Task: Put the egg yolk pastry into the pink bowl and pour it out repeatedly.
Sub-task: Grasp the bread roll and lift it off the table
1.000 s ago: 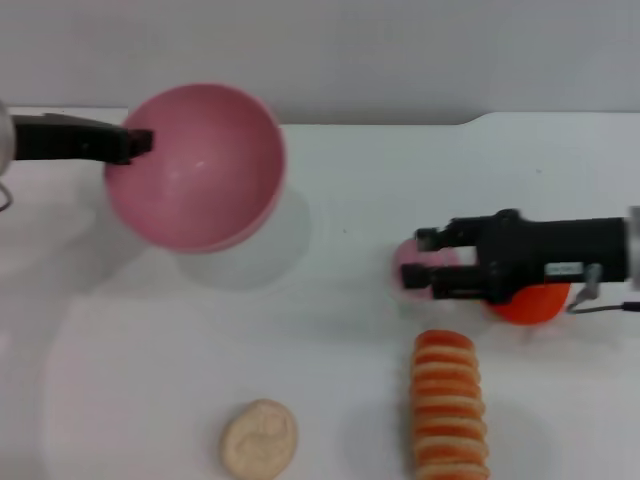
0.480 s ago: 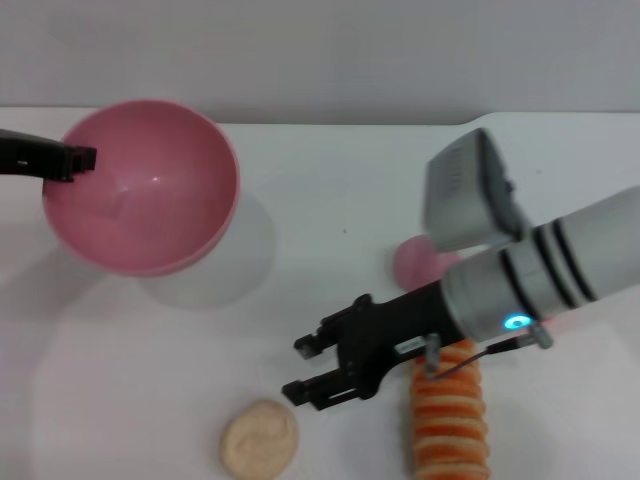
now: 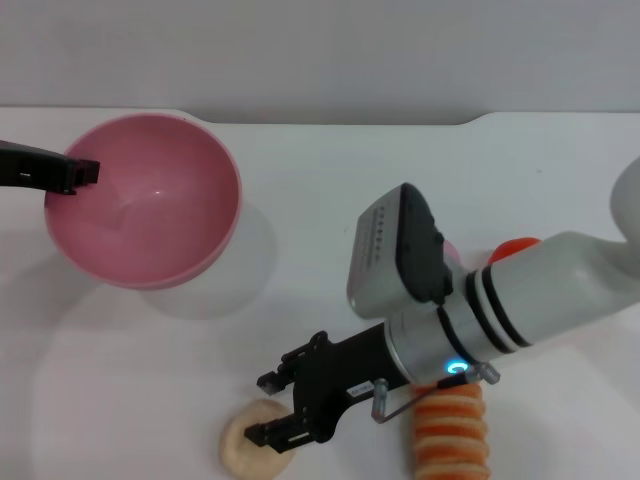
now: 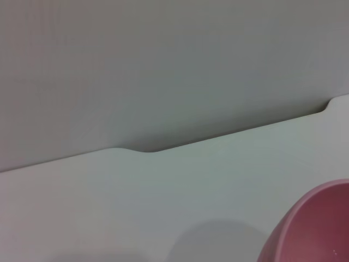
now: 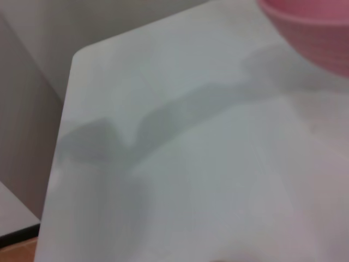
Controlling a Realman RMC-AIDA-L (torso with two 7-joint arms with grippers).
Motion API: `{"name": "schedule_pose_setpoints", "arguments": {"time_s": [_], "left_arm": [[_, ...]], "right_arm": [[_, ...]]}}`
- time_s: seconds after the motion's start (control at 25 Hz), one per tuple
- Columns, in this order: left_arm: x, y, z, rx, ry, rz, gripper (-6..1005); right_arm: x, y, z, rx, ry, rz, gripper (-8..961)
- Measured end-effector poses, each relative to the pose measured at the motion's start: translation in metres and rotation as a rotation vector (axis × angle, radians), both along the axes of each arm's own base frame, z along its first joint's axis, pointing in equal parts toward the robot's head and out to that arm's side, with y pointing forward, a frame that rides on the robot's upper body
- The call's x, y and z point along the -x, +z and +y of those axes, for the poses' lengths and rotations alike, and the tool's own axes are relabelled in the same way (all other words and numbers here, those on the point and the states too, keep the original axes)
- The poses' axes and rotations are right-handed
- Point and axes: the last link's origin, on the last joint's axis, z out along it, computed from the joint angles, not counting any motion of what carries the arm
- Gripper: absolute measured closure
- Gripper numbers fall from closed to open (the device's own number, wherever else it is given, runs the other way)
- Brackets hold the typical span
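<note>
The pink bowl (image 3: 150, 205) is at the back left, lifted a little off the white table with its shadow below. My left gripper (image 3: 80, 172) is shut on its left rim. The bowl looks empty. Its edge also shows in the left wrist view (image 4: 319, 229) and the right wrist view (image 5: 316, 27). The egg yolk pastry (image 3: 240, 455) lies at the front edge of the table. My right gripper (image 3: 270, 408) is open right over it, one finger (image 3: 285, 372) behind it and the other covering its right part.
An orange-and-cream striped roll (image 3: 450, 435) lies at the front right under my right arm. An orange (image 3: 517, 247) shows behind that arm. Bare table (image 3: 330, 190) lies between the bowl and the right arm.
My right arm swung from the back right by the orange forward and left, down onto the pastry. The left gripper carried the bowl leftward, then held it still.
</note>
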Motion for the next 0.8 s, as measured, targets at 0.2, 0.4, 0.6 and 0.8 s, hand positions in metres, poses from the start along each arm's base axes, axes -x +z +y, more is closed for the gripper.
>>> {"name": "schedule_pose_setpoints", "arguments": {"time_s": [0.2, 0.4, 0.6, 0.8], "left_arm": [[0.001, -0.001, 0.000, 0.004, 0.001, 0.000, 999], [0.003, -0.003, 0.000, 0.010, 0.005, 0.001, 999], [0.004, -0.006, 0.001, 0.018, 0.006, -0.002, 999], [0.004, -0.007, 0.002, 0.017, 0.007, -0.004, 999]], "right_arm": [[0.000, -0.007, -0.004, -0.006, 0.025, -0.016, 421], [-0.002, -0.014, -0.007, -0.021, 0.046, -0.038, 425], [-0.003, -0.017, -0.009, -0.017, 0.056, -0.048, 429], [-0.003, -0.017, -0.009, -0.008, 0.039, -0.040, 434]]}}
